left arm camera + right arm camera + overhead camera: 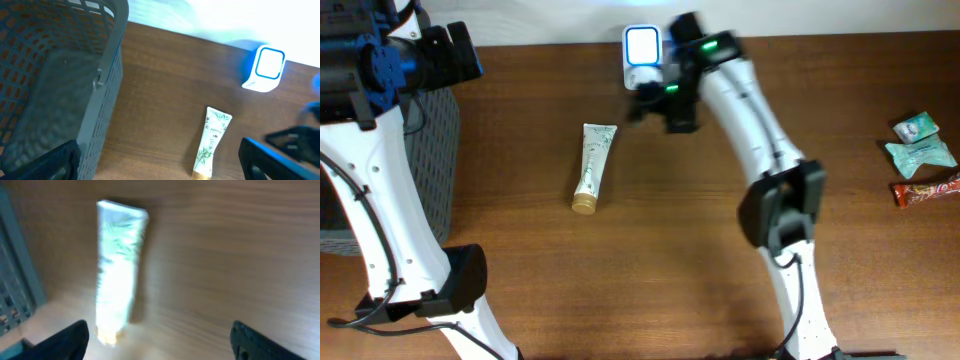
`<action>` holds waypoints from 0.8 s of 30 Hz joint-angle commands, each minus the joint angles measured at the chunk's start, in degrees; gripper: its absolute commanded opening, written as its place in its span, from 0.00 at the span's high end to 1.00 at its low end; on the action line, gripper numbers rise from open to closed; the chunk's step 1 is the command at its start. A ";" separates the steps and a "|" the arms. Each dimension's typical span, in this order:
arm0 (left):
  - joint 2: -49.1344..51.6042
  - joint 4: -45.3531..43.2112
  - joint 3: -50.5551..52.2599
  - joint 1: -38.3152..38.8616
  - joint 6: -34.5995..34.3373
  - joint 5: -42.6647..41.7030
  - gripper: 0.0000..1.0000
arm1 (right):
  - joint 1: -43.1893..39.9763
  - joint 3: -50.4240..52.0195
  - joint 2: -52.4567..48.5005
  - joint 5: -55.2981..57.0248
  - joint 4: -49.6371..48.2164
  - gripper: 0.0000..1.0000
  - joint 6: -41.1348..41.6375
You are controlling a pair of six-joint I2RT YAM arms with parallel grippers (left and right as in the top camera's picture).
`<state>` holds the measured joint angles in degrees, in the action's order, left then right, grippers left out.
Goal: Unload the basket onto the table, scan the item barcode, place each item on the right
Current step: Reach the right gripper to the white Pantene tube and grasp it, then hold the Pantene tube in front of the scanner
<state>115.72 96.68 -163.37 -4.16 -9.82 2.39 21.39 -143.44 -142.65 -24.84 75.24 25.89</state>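
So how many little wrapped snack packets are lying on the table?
3, all near the table's right edge: a green packet, a pale teal packet just below it, and a red bar lowest. Others may lie out of view.

Overhead looks straight down at the table point(670, 250) — both wrist views, nearer and angled, share the tube point(212, 142)

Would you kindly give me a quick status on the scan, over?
Left gripper open, empty. Right gripper open, empty. Tube lying on table, unheld. Nothing blocking path to scanner.
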 commanded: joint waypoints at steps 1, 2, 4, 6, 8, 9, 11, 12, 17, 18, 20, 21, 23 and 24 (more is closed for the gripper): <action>-0.31 0.02 -0.07 -0.13 0.52 0.00 0.01 | 8.37 0.04 1.55 12.07 -2.34 0.11 15.26; -0.31 0.02 -0.07 -0.13 0.50 0.00 0.01 | 10.91 0.13 0.96 15.37 -2.54 0.11 18.49; -0.31 0.02 -0.07 -0.13 0.52 0.00 0.01 | 14.34 0.20 -0.35 18.53 -3.54 0.12 21.18; -0.31 0.02 -0.07 -0.13 0.50 0.00 0.01 | 16.76 0.22 -2.14 19.06 -5.35 0.12 21.16; -0.31 0.02 -0.07 -0.13 0.52 -0.02 0.01 | 18.27 1.11 -2.86 20.92 -6.95 0.13 21.16; -0.31 0.02 -0.07 -0.13 0.52 0.00 0.01 | 18.80 1.86 -3.26 21.05 -7.76 0.17 21.16; -0.31 0.02 -0.07 -0.13 0.50 0.00 0.01 | 19.21 3.78 -3.93 21.11 -8.72 0.22 21.18; -0.31 0.02 -0.07 -0.13 0.50 0.00 0.01 | 19.21 4.50 -4.42 21.09 -9.16 0.22 21.16; -0.31 0.02 -0.07 -0.13 0.50 -0.02 0.01 | 19.08 9.62 -5.81 22.18 -13.09 0.58 21.11; -0.31 0.02 -0.07 -0.13 0.50 -0.02 0.01 | 19.04 9.62 -5.79 22.58 -13.05 0.65 20.87; -0.31 0.02 -0.07 -0.13 0.50 0.00 0.01 | 18.75 9.03 -5.55 22.53 -12.79 0.85 19.37; -0.31 0.02 -0.07 -0.13 0.50 0.00 0.01 | 18.58 8.20 -5.38 22.60 -11.91 0.96 18.40; -0.31 0.02 -0.07 -0.13 0.50 0.00 0.01 | 17.44 4.98 -4.74 22.56 -8.92 0.96 16.31; -0.31 0.02 -0.07 -0.13 0.52 0.00 0.01 | 16.63 2.80 -4.22 22.53 -7.28 0.96 15.19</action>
<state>115.72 96.68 -163.37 -4.16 -9.85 2.37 39.90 -136.40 -147.50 -3.88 65.10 44.36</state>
